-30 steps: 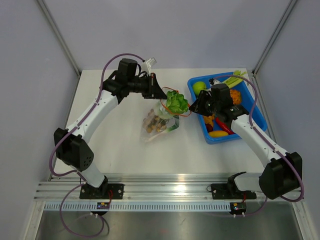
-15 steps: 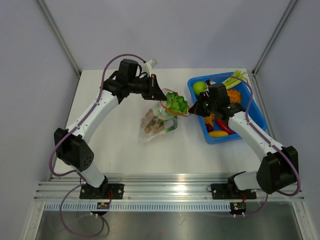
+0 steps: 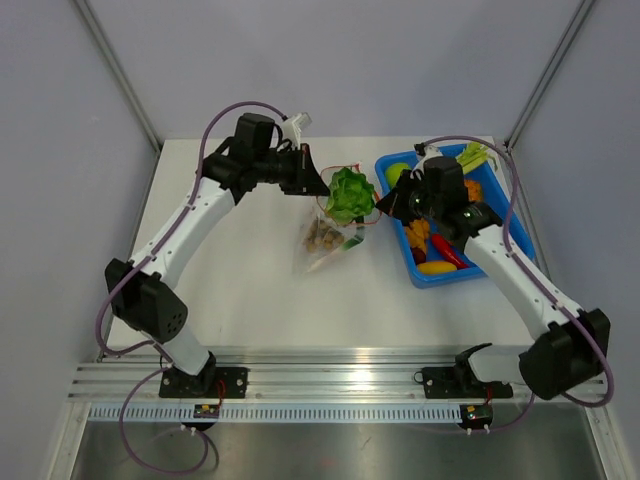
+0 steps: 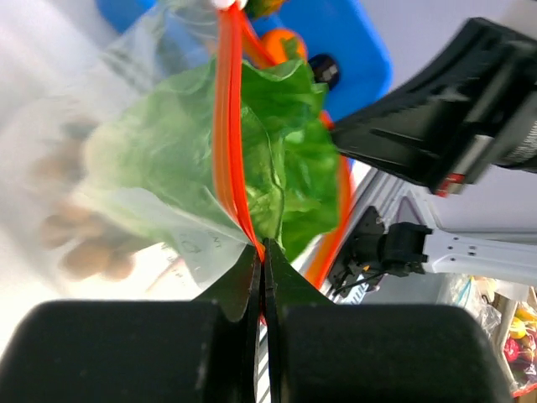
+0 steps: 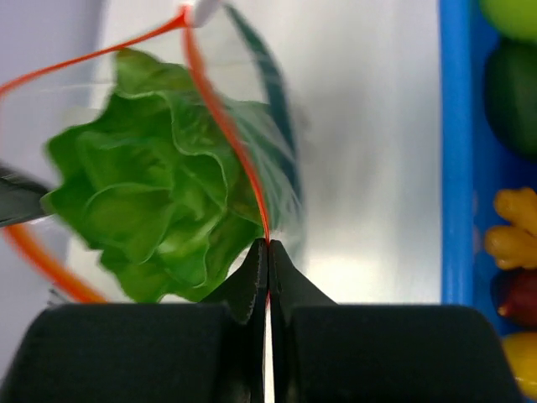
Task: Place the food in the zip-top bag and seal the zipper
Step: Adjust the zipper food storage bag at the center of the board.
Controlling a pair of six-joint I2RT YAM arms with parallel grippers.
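Left arm arches up over the white table (image 3: 240, 270), left gripper (image 3: 312, 186) pinched tight on the zipper (image 4: 226, 126). The zip-top bag (image 3: 338, 250) is strung between both claws, with the cabbage (image 3: 349, 193) at its mouth and the brown balls (image 3: 320, 237) lower inside. Right arm reaches in, right gripper (image 3: 386, 204) clamped on the strip's other end, beside the blue bin (image 3: 450, 279). Grey walls all round.

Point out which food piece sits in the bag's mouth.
The leafy green cabbage, caught at the orange-red zipper. The brown balls lie lower in the bag, and the other pieces are in the blue bin.
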